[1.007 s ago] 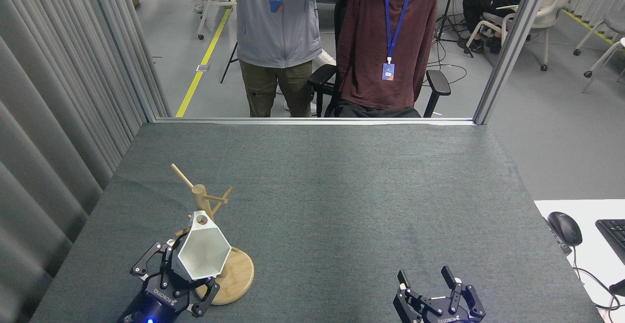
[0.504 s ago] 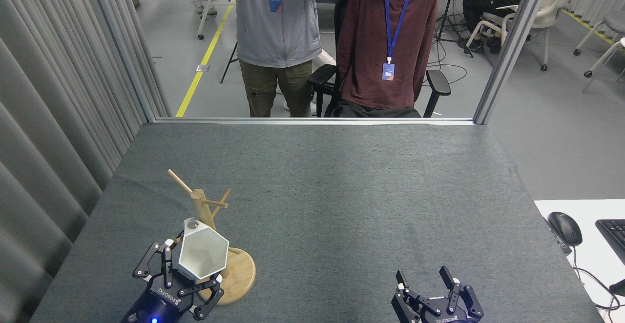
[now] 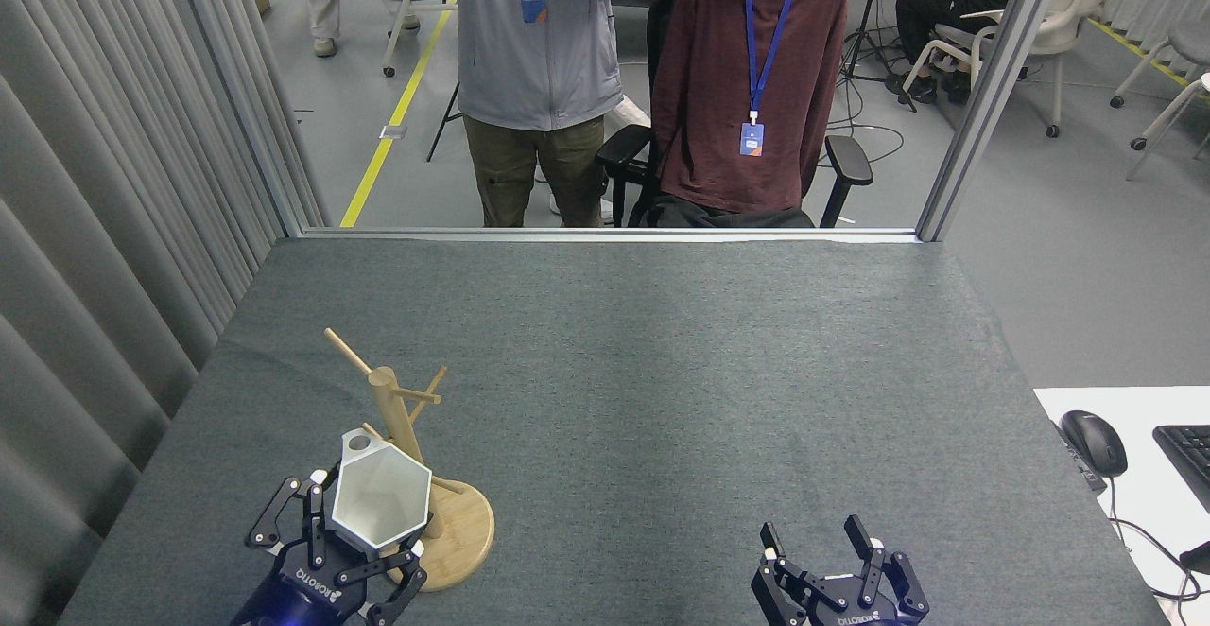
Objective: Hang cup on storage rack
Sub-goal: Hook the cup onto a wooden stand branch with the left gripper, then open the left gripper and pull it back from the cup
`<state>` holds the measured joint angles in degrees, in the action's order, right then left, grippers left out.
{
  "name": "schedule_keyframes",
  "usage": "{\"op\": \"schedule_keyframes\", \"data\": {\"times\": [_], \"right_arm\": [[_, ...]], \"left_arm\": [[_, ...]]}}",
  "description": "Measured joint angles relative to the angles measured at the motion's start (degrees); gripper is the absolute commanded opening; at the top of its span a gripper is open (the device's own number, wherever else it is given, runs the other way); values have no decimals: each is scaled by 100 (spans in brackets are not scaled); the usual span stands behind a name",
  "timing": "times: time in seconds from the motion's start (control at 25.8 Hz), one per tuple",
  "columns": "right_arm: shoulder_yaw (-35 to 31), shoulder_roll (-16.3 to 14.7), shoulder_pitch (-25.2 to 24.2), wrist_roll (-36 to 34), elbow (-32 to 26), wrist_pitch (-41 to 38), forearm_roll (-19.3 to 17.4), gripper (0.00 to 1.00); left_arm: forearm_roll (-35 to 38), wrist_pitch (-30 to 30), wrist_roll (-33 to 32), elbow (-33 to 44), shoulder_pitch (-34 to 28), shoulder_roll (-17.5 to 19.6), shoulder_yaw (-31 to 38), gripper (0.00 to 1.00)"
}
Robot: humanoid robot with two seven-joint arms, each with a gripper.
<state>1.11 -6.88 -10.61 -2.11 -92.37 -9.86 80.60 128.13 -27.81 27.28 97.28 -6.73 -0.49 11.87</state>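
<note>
Grey felt covers the counter (image 3: pixel 662 361), where the left pincer (image 3: pixel 333 550) at the near left edge grips the white hexagonal cup (image 3: pixel 380 498), mouth turned toward the camera and pierced rim tab uppermost. Just behind the cup stands the wooden mug tree (image 3: pixel 406 437), its pegs bare and its disc base on the felt. At the near right edge, well apart, the right pincer (image 3: pixel 818 555) hangs open and empty.

Cup (image 3: pixel 380 499) in left tool (image 3: pixel 333 533) beside rack (image 3: pixel 402 437)
</note>
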Motion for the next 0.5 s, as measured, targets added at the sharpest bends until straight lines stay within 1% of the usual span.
{"op": "schedule_keyframes", "data": {"times": [0.23, 0.5], "right_arm": [[31, 23, 128, 0, 32, 0, 5, 99], [63, 129, 204, -19, 43, 0, 9, 99]], "left_arm": [[-6, -19, 0, 159, -364, 15, -19, 99], [-7, -22, 0, 180, -527, -2, -33, 99]]}}
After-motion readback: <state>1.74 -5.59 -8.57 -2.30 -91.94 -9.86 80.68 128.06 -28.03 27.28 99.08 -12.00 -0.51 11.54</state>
